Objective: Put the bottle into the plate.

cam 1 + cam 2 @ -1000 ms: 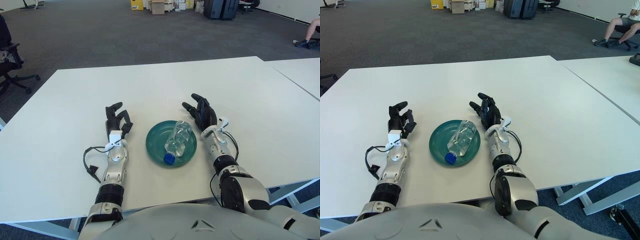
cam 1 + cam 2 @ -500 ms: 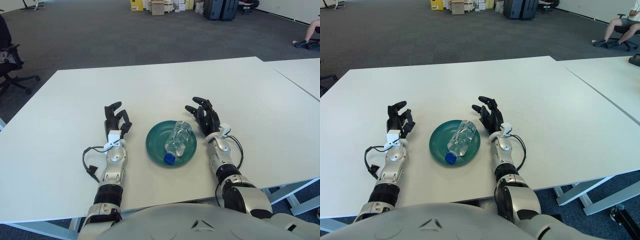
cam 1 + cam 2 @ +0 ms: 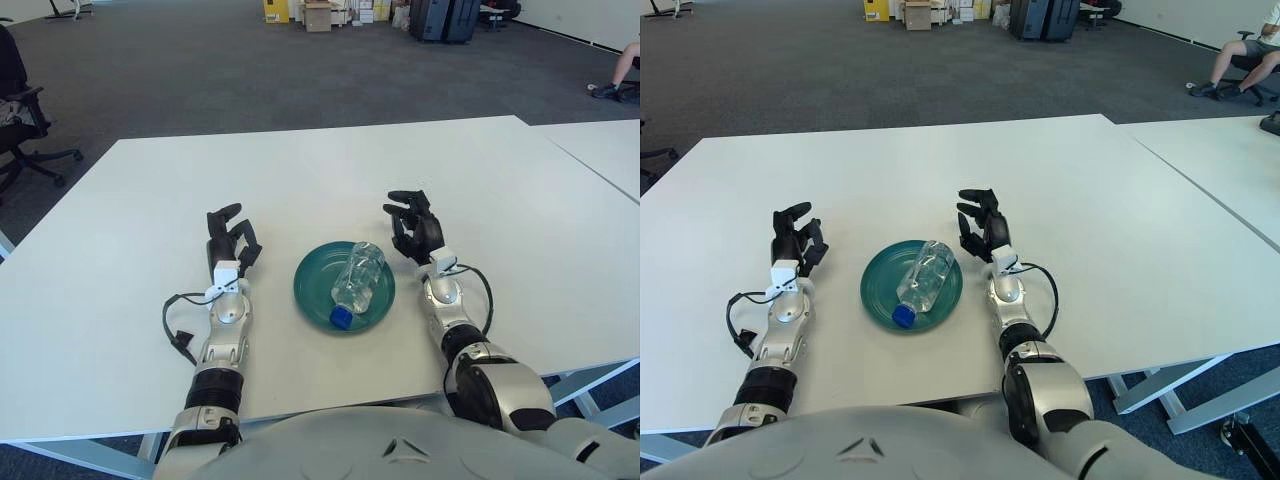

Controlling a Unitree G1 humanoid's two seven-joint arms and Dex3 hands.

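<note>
Bottle point(image 3: 356, 279), clear plastic with a blue cap point(image 3: 339, 319), lies on its side inside the green plate point(image 3: 312, 288), its cap end toward the robot and its base toward the far rim. It sits a little right of the plate's centre, with the cap just inside the near rim. No hand touches it.

Right of the plate, the right hand point(image 3: 414, 227) shows just beyond the plate's far right edge, apart from it. Its dark fingers point(image 3: 402, 200) are loosely spread and bent, holding nothing. Whether its heel touches the table is hard to tell from either view.

Left of the plate, the left hand point(image 3: 230, 240) shows at about the same depth as the plate's far rim, clearly apart from it. Its fingers are relaxed and partly curled around nothing. A black cable point(image 3: 176, 324) loops out from that forearm on the side away from the plate.

Plate and both arms are on a white table point(image 3: 300, 170). Beyond the plate, past the table's far edge, grey carpet stretches to some boxes point(image 3: 316, 14) and a dark cabinet point(image 3: 441, 18).
</note>
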